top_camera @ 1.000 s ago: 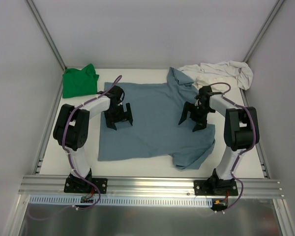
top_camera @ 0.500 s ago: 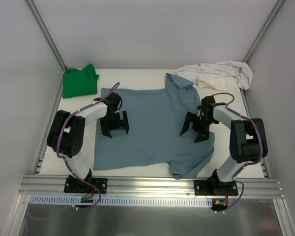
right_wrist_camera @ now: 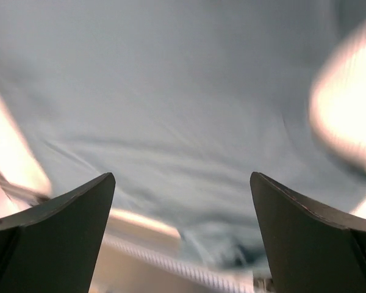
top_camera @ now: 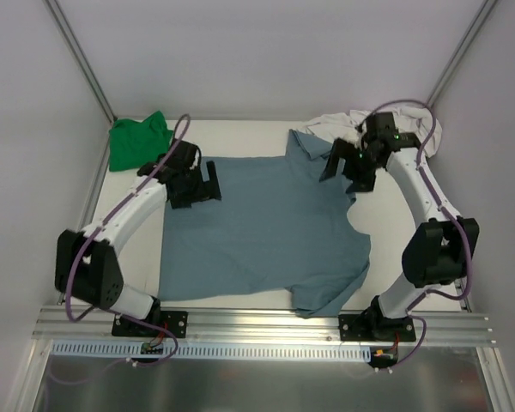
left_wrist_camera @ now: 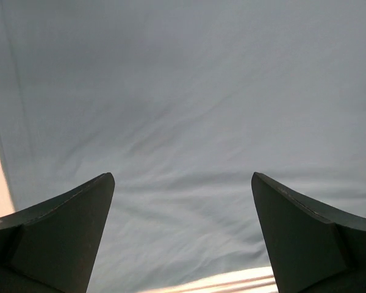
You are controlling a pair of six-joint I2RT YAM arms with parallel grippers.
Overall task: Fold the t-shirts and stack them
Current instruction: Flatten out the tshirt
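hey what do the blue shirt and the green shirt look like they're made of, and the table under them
Blue shirt: soft matte knit, likely cotton; it lies flat with fine ripples, clear in the left wrist view.
Green shirt: similar matte cloth, folded into a flat bundle; weave too small to tell.
Table: smooth, white and hard, perhaps laminate or painted board.

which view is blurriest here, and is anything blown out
Right wrist view: smeared throughout, the slate-blue shirt soft, with washed-out bright patches at the left and right edges; only the right tool's fingers look crisp. Left wrist view: sharper, fabric wrinkles readable, a pale overexposed strip at the bottom edge. Top external view: sharp and evenly lit, faint shadows only.
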